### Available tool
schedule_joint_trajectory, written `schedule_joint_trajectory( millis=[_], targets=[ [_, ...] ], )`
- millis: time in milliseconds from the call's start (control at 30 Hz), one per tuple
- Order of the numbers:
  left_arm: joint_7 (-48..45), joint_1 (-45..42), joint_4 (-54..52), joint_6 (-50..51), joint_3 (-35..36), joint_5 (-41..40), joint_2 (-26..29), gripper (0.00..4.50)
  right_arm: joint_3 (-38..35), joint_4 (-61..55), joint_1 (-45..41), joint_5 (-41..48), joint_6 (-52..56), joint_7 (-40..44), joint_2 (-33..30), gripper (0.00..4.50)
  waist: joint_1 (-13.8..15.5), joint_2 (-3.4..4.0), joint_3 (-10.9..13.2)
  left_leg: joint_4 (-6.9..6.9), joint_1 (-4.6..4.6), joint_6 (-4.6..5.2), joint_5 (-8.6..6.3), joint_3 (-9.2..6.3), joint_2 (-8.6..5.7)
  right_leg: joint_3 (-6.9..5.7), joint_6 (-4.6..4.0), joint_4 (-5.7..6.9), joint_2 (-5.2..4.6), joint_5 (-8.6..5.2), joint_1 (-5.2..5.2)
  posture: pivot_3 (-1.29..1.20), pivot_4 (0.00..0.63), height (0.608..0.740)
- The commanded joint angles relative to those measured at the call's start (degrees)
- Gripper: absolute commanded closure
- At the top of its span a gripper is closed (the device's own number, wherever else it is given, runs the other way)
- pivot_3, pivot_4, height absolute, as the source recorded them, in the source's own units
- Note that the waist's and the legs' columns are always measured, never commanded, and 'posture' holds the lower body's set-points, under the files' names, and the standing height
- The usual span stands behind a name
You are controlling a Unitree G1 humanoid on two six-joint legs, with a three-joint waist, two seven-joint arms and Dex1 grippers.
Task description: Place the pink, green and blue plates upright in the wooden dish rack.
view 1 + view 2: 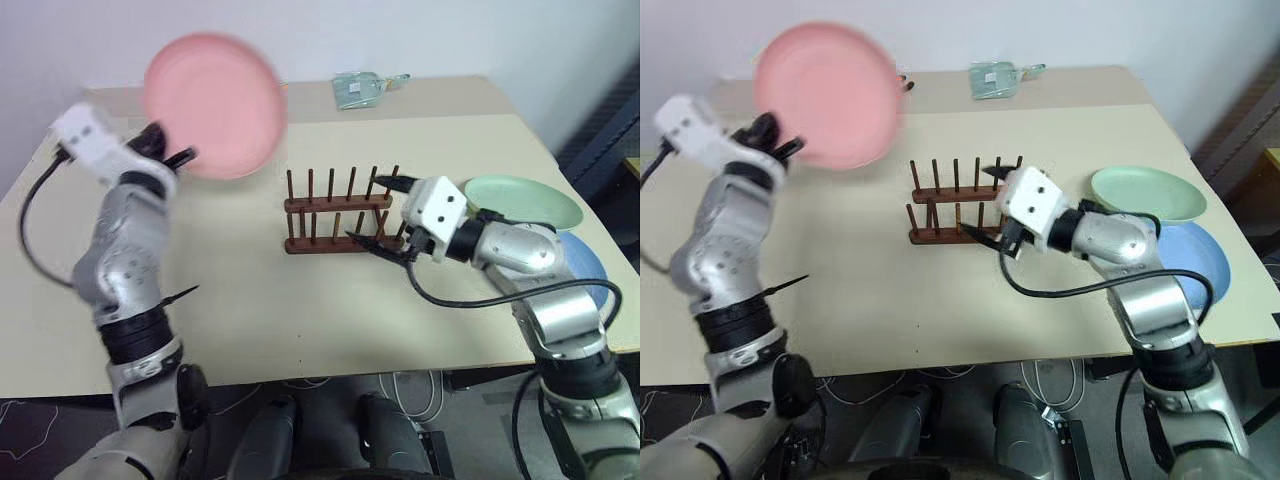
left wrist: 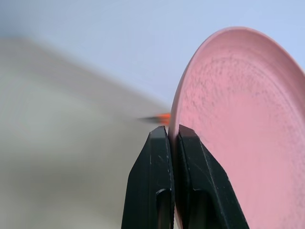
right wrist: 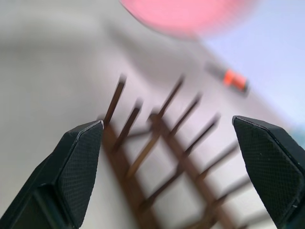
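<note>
Two tools are raised over the table (image 1: 300, 320). Nearest, the right tool (image 1: 381, 211) is spread wide and empty just beside the wooden dish rack (image 1: 335, 212), whose rows of pegs run left to right. Beyond and to the right, the green plate (image 1: 522, 202) and blue plate (image 1: 585, 262) are left flat. Farther left, the pink plate (image 1: 215, 105) is pinched by its rim in the left tool (image 1: 175, 152), held upright, well apart from the rack, which lies to its right
</note>
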Motion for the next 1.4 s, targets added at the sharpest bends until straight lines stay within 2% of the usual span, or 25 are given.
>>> schedule_joint_trajectory(
  millis=[33, 133, 200, 233, 300, 367, 467, 533, 667, 767, 833, 867, 967, 1067, 1133, 1200, 1300, 1400],
  targets=[
    [-0.25, -1.83, -3.03, 1.30, -8.23, 3.32, -2.15, 4.48, 5.85, 6.51, -5.16, -12.65, -9.08, -5.76, 1.09, 0.05, -0.28, 0.00, 0.00, 0.00, 0.00, -0.04, 0.02, 0.01, 0.00, 0.01, 0.00, 0.01, 0.00, 0.00, -0.01, 0.00, 0.150, 0.732],
    [0.05, -2.06, -4.00, 2.64, -12.28, 4.32, -5.06, 4.48, 9.35, 13.97, -8.48, -21.37, -14.75, -10.56, 1.65, 0.05, -0.62, 0.00, 0.01, 0.01, 0.00, -0.07, 0.05, 0.01, -0.01, 0.01, -0.01, 0.04, 0.01, 0.01, -0.03, 0.00, 0.150, 0.732],
    [0.34, -1.59, -4.67, 3.57, -13.42, 4.21, -6.89, 4.48, 10.36, 17.27, -9.29, -24.22, -17.40, -12.16, 2.10, 0.05, -0.77, 0.00, 0.01, -0.01, -0.01, -0.10, 0.07, 0.01, -0.01, 0.02, -0.01, 0.04, 0.01, 0.00, -0.05, 0.00, 0.150, 0.732],
    [0.31, -1.24, -5.03, 4.08, -13.68, 4.09, -7.64, 4.50, 10.59, 18.54, -9.44, -25.43, -18.34, -12.91, 2.27, 0.30, -0.77, 0.00, 0.01, -0.02, -0.01, -0.14, 0.09, 0.01, 0.00, 0.03, -0.01, 0.04, 0.01, 0.00, -0.07, 0.00, 0.150, 0.732],
    [0.26, -0.61, -5.75, 5.08, -13.85, 3.98, -8.42, 4.50, 10.82, 20.02, -9.19, -27.53, -19.85, -13.76, 2.15, 0.92, -0.80, 0.00, 0.01, -0.03, -0.01, -0.16, 0.11, 0.01, 0.00, 0.03, -0.01, 0.04, 0.01, 0.00, -0.07, 0.00, 0.150, 0.732],
    [0.12, -0.15, -6.38, 6.16, -13.26, 3.32, -8.94, 4.50, 10.70, 20.31, -8.38, -28.70, -20.91, -14.03, 2.01, 1.89, -0.81, 0.00, 0.01, -0.03, -0.01, -0.15, 0.10, 0.02, 0.00, 0.05, -0.01, 0.05, 0.02, 0.00, -0.07, 0.00, 0.150, 0.732],
    [-0.44, 0.08, -6.76, 7.29, -12.36, 2.28, -9.47, 4.50, 10.09, 20.30, -7.81, -29.61, -21.77, -14.44, 2.35, 3.58, -0.82, 0.01, 0.01, -0.02, -0.01, -0.12, 0.09, 0.01, 0.00, 0.05, -0.01, 0.06, 0.02, 0.00, -0.07, 0.00, 0.150, 0.732],
    [-1.06, 0.05, -6.88, 7.56, -11.62, 1.48, -10.08, 4.50, 9.57, 20.34, -7.81, -30.14, -22.23, -14.86, 2.63, 4.48, -0.74, 0.00, 0.01, -0.01, -0.01, -0.11, 0.08, 0.01, 0.00, 0.04, -0.01, 0.06, 0.03, 0.00, -0.07, 0.00, 0.150, 0.732],
    [-1.90, -1.04, -7.13, 6.42, -9.37, -0.38, -11.19, 3.06, 8.07, 20.17, -8.22, -31.42, -22.52, -15.95, 2.61, 4.50, -0.69, 0.01, 0.03, 0.01, -0.02, -0.13, 0.09, 0.00, -0.01, 0.04, -0.01, 0.05, 0.03, 0.00, -0.06, 0.00, 0.150, 0.732],
    [-1.68, -5.00, -4.86, -1.16, -3.41, 0.51, -9.38, 1.55, 5.25, 20.14, -8.40, -31.92, -22.76, -16.84, 0.48, 4.50, -0.62, -0.01, 0.05, 0.02, -0.05, -0.15, 0.11, -0.01, -0.01, 0.04, -0.01, 0.04, 0.03, 0.00, -0.07, 0.00, 0.150, 0.732],
    [-1.51, -4.62, -2.94, -3.04, -1.75, 3.32, -6.05, 1.55, 2.09, 19.24, -7.78, -29.55, -22.28, -17.20, 0.27, 4.50, -0.93, 0.02, 0.04, 0.01, -0.04, -0.16, 0.11, 0.01, -0.01, 0.04, -0.01, 0.03, 0.03, 0.00, -0.08, 0.00, 0.150, 0.732],
    [-3.40, -3.14, -2.03, -3.89, -2.91, 6.37, -2.29, 1.55, -0.94, 18.21, -7.20, -25.79, -21.44, -16.79, 0.87, 4.50, -1.06, 0.05, 0.02, -0.05, -0.01, -0.15, 0.10, 0.04, 0.00, 0.07, -0.02, 0.03, 0.03, 0.00, -0.08, 0.00, 0.150, 0.732],
    [-12.39, 3.00, -1.37, -7.76, -8.50, 12.42, 6.99, 1.55, -10.27, 12.17, -4.96, -8.47, -13.30, -12.32, 4.91, 4.50, -1.08, 0.09, 0.01, -0.16, 0.07, -0.13, 0.09, 0.07, 0.04, 0.12, -0.04, 0.05, 0.14, 0.00, -0.08, 0.00, 0.150, 0.732],
    [-20.99, 8.56, -2.43, -11.68, -12.79, 13.85, 11.27, 1.55, -16.91, 3.92, -3.03, 9.40, 1.18, -9.70, 9.22, 4.50, -0.73, 0.10, 0.04, -0.11, 0.01, -0.02, 0.03, -0.05, 0.07, 0.12, -0.05, 0.05, 0.15, 0.01, -0.07, 0.00, 0.150, 0.732],
    [-29.95, 13.40, -5.40, -14.02, -17.80, 13.85, 14.36, 1.55, -21.83, -1.60, -2.21, 23.56, 10.67, -12.42, 13.21, 4.50, -0.58, 0.11, 0.05, -0.06, -0.04, 0.01, 0.01, -0.14, 0.03, 0.09, -0.06, 0.03, 0.12, 0.00, -0.06, 0.00, 0.150, 0.732],
    [-36.00, 16.75, -8.11, -14.93, -21.01, 12.65, 15.99, 1.55, -24.90, -4.62, -1.70, 32.61, 16.86, -15.90, 15.94, 4.50, -0.67, 0.23, 0.11, -0.10, -0.05, 0.03, -0.01, -0.14, 0.02, 0.09, -0.08, 0.02, 0.06, 0.00, -0.07, 0.00, 0.150, 0.732],
    [-40.93, 19.48, -12.42, -11.55, -22.73, 7.40, 15.68, 1.55, -25.71, -6.42, 0.03, 37.36, 20.94, -19.65, 17.11, 4.50, -0.74, 0.24, 0.12, -0.12, -0.05, 0.06, -0.03, -0.12, 0.00, 0.10, -0.22, 0.01, 0.02, -0.08, -0.11, 0.00, 0.150, 0.732],
    [-43.61, 20.93, -14.65, -9.57, -23.89, 5.51, 15.97, 1.55, -24.87, -7.05, 1.97, 38.39, 22.15, -21.29, 16.54, 4.50, -0.89, 0.30, 0.13, -0.12, -0.05, 0.06, -0.02, -0.11, 0.03, 0.08, -0.24, 0.03, 0.03, -0.10, -0.13, 0.00, 0.150, 0.732]
  ],
)
